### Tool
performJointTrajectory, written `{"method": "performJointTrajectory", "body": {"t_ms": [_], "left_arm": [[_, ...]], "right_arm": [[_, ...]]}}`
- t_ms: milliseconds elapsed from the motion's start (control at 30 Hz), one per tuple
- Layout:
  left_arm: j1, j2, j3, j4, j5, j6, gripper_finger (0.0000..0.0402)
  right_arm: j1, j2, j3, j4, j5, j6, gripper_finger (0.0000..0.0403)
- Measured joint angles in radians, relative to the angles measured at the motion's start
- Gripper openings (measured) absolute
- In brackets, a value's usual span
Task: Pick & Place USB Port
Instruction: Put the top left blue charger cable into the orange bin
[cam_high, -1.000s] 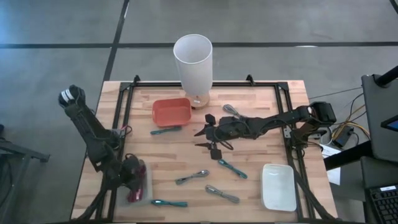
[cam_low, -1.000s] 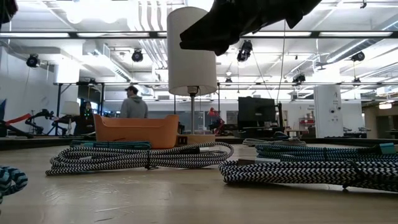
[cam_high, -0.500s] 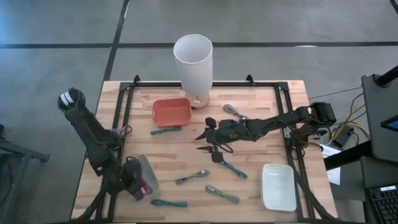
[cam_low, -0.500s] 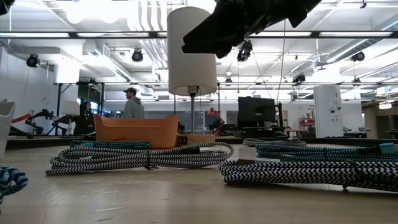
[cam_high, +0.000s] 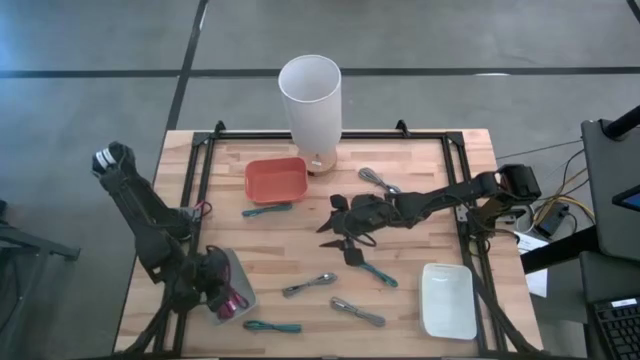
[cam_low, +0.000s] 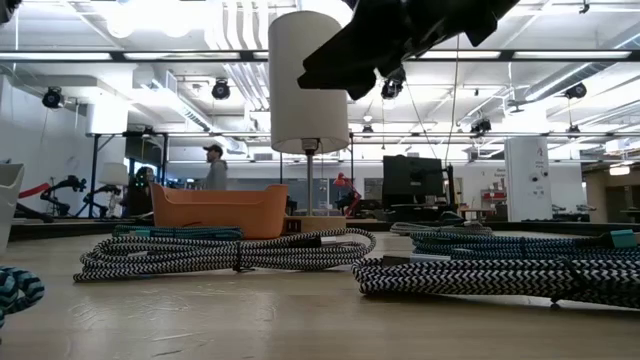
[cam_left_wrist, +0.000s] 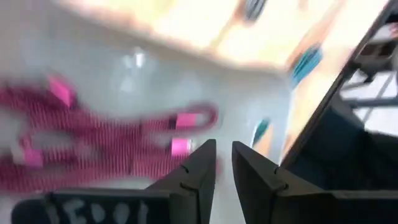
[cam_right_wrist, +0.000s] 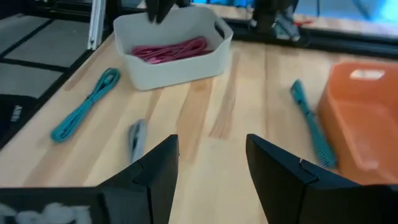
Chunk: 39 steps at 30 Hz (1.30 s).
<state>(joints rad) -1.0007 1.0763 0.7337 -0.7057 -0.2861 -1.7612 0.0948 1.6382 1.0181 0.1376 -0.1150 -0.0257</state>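
Note:
A coiled pink USB cable (cam_left_wrist: 106, 134) lies on the floor of a white bin (cam_high: 240, 274) at the table's near left. My left gripper (cam_left_wrist: 223, 155) hangs just above that bin (cam_high: 217, 290), pointing steeply down, its fingers a narrow gap apart with nothing between them. Over the table's middle, my right gripper (cam_high: 335, 226) stands partly open and holds nothing; its wrist view looks toward the bin (cam_right_wrist: 180, 68) and the pink cable (cam_right_wrist: 169, 50). The dark shape at the top of the low view is my right gripper (cam_low: 400, 40).
Loose cables lie on the wood: teal ones (cam_high: 268, 209), (cam_high: 372, 270), (cam_high: 272, 326) and grey braided ones (cam_high: 378, 180), (cam_high: 308, 284), (cam_high: 357, 311). An orange bin (cam_high: 276, 179) and a tall white lamp (cam_high: 311, 100) stand at the back. A white tray (cam_high: 447, 300) sits near right.
My left gripper has risen out of the white bin and rolled about its own axis. The bin has shifted and turned a little on the table, and its wall now shows at the low view's left edge. The pink cable stays inside it.

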Motion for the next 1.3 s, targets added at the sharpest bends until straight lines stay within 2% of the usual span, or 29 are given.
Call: {"method": "performJointTrajectory", "body": {"t_ms": [367,467,567,767,933,1100,1300], "left_arm": [[0.066,0.0,0.174,-0.035,-0.413,0.532,0.0082],[0.075,-0.001,0.186,-0.028,-0.529,0.593,0.0082],[0.091,-0.001,0.177,-0.019,-0.572,0.618,0.0082],[0.143,0.036,0.119,0.118,-0.567,0.652,0.0083],[0.199,0.106,0.09,0.314,-0.494,0.858,0.0083],[0.292,0.199,0.09,0.483,-0.349,1.086,0.0088],[0.457,0.319,0.099,0.517,-0.109,1.161,0.0121]], "right_arm": [[0.072,0.0,-0.043,-0.019,-0.001,0.087,0.0182],[0.091,0.0,-0.055,-0.02,0.009,0.107,0.0182],[0.104,0.0,-0.063,-0.019,0.011,0.124,0.0182],[0.114,0.0,-0.072,-0.02,0.013,0.132,0.0182],[0.115,0.0,-0.072,-0.02,0.012,0.128,0.0182],[0.115,0.0,-0.072,-0.02,0.012,0.127,0.0182],[0.114,0.0,-0.072,-0.02,0.013,0.123,0.0182]]}}
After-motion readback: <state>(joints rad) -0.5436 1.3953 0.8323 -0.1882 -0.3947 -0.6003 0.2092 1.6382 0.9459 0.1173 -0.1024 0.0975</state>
